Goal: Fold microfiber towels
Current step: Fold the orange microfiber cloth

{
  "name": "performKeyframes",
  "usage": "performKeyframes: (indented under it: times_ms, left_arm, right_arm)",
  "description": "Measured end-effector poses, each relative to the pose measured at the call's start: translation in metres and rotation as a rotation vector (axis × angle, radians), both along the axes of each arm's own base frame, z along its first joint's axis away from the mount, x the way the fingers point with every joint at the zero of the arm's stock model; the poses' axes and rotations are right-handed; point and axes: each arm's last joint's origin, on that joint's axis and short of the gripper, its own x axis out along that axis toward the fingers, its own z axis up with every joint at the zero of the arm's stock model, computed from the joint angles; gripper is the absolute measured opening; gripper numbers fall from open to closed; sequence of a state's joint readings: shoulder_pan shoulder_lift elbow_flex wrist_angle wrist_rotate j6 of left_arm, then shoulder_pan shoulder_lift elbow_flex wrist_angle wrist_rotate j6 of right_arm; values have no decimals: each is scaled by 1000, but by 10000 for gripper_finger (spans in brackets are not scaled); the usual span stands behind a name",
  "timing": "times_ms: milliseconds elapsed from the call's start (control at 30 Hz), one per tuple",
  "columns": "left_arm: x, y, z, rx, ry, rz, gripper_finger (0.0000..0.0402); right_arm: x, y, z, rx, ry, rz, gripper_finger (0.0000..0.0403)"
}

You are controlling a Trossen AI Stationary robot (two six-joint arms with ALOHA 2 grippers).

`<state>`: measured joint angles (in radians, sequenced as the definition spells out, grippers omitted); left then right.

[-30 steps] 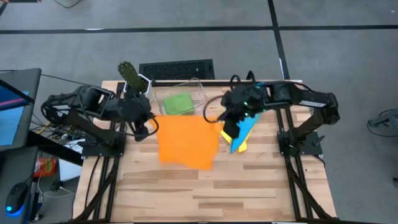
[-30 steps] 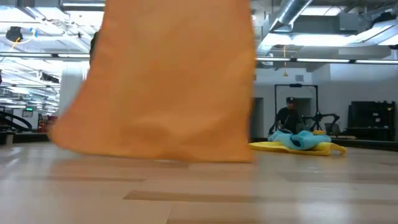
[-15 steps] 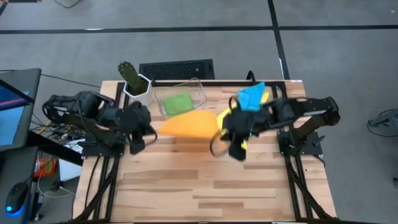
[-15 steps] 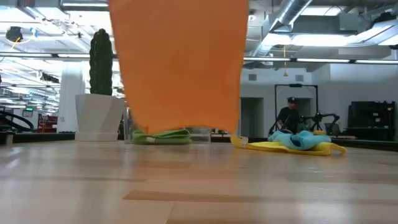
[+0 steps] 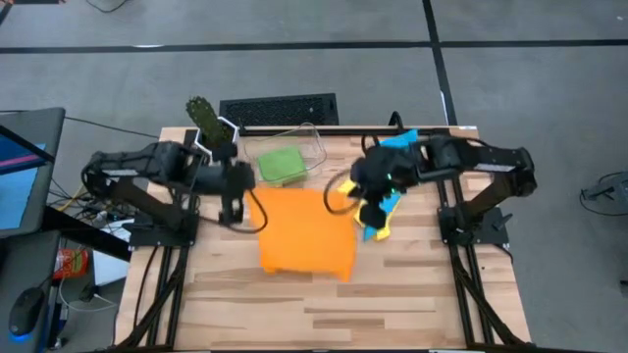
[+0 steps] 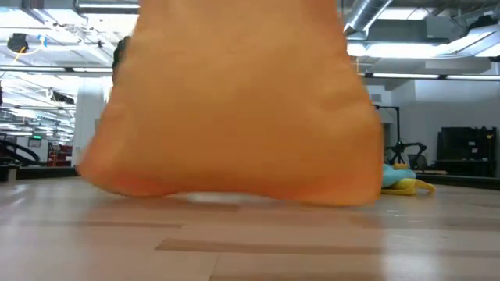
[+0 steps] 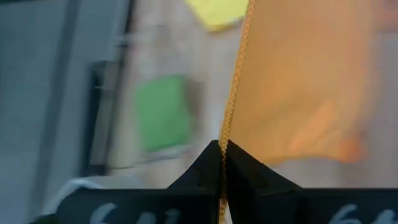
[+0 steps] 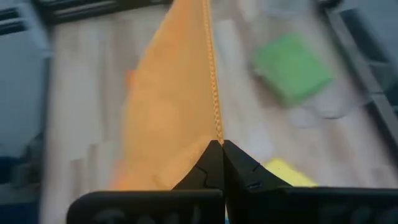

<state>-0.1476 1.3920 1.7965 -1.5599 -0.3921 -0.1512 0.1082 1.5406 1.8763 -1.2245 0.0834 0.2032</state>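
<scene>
I see both arms reaching inward mid-table: left gripper [image 5: 238,199] and right gripper [image 5: 355,201] each clamped on a far corner of the orange towel [image 5: 299,231], which drapes nearward between them.

No text, label, brand, number or sign can be read in these pictures. In the left wrist view some pale marks stand on the dark body of the gripper, but they are too blurred to read. Far in the room, small signs hang, also too small to read.
</scene>
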Motion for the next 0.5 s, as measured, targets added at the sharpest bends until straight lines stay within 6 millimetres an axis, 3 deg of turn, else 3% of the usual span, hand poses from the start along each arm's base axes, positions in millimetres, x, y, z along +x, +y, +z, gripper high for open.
performKeyframes:
  times_ms: [167, 267, 400, 500]
  left_arm:
    - [2, 35, 3, 159, 23, 41, 0]
    - [3, 49, 4, 171, 22, 65, 0]
    - [3, 52, 4, 126, 6, 81, 0]
    - [4, 41, 3, 23, -37, 107, 0]
  right_arm:
    - [4, -33, 0, -110, -8, -99, 12]
    - [4, -43, 1, -143, -14, -139, 12]
    - [4, -36, 0, -138, -10, -137, 12]
    - [1, -14, -1, -111, 8, -104, 12]
